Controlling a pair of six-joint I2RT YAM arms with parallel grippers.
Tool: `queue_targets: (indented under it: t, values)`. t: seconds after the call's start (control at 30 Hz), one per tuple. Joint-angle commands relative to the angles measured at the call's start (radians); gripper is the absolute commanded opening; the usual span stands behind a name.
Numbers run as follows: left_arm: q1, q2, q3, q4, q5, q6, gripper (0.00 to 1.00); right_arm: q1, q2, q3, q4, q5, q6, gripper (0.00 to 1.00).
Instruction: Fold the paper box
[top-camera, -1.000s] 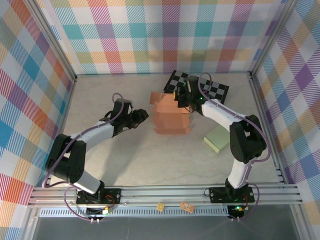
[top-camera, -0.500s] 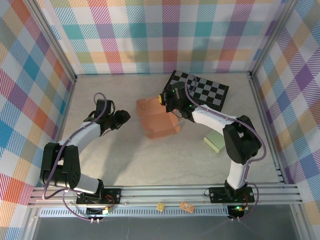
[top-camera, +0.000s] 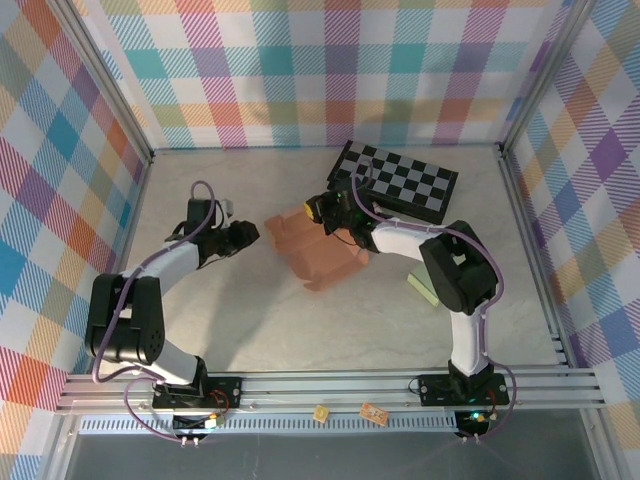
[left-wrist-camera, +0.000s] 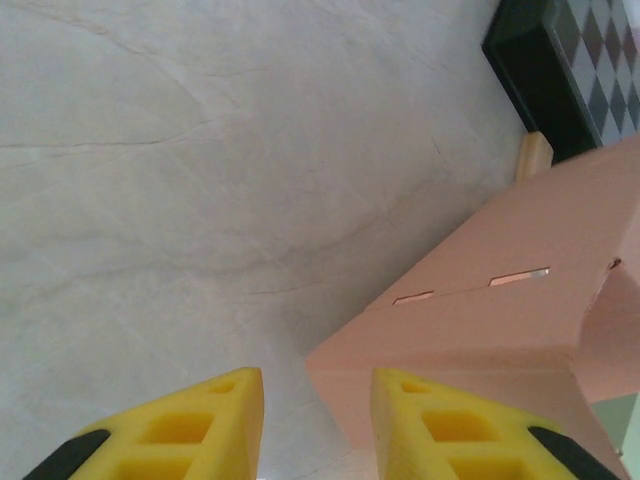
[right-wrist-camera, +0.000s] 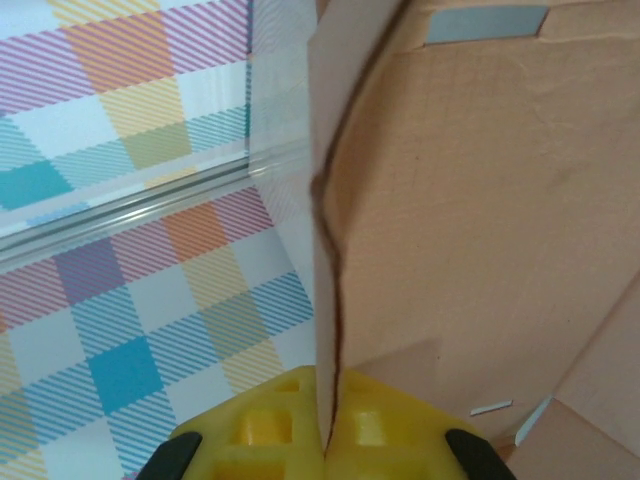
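Note:
The orange paper box (top-camera: 318, 248) lies tilted on the table's middle, its flaps partly open. My right gripper (top-camera: 322, 212) holds its far upper edge. In the right wrist view the yellow fingers (right-wrist-camera: 270, 430) are shut on a thin cardboard wall (right-wrist-camera: 470, 200) that runs up between them. My left gripper (top-camera: 250, 232) hovers just left of the box, apart from it. In the left wrist view its yellow fingertips (left-wrist-camera: 235, 400) stand open, and the box's near corner (left-wrist-camera: 480, 330) sits just ahead of the right one, with nothing clasped.
A black-and-white checkered board (top-camera: 400, 182) lies behind the box, its dark edge (left-wrist-camera: 530, 70) also in the left wrist view. A pale green pad (top-camera: 425, 285) lies to the right. Plaid walls and an aluminium frame (top-camera: 330, 385) enclose the table.
The right gripper has dragged the box left and turned it onto a slant. The left gripper has drawn back to the left, and its jaws have narrowed.

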Motion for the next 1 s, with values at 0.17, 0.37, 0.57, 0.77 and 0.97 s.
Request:
queue_targets:
  t: [0.17,0.37,0.57,0.77,0.97]
  values:
    - [-0.034,0.05,-0.014,0.1,0.112,0.22,0.35,-0.001,0.024,-0.02,0.131,-0.041,-0.034,0.0]
    - [-0.059,0.048,-0.016,0.102,0.137,0.291,0.35,-0.002,0.025,-0.005,0.109,-0.042,-0.044,0.0]
    - [-0.094,0.027,-0.023,0.076,0.135,0.333,0.38,-0.002,0.035,0.003,0.108,-0.046,-0.038,0.0]
    - [-0.121,0.043,-0.013,0.071,0.117,0.332,0.39,-0.003,0.037,0.011,0.11,-0.046,-0.037,0.0]
    - [-0.155,0.048,-0.009,0.079,0.081,0.315,0.42,-0.002,0.051,-0.002,0.16,-0.059,-0.055,0.0]
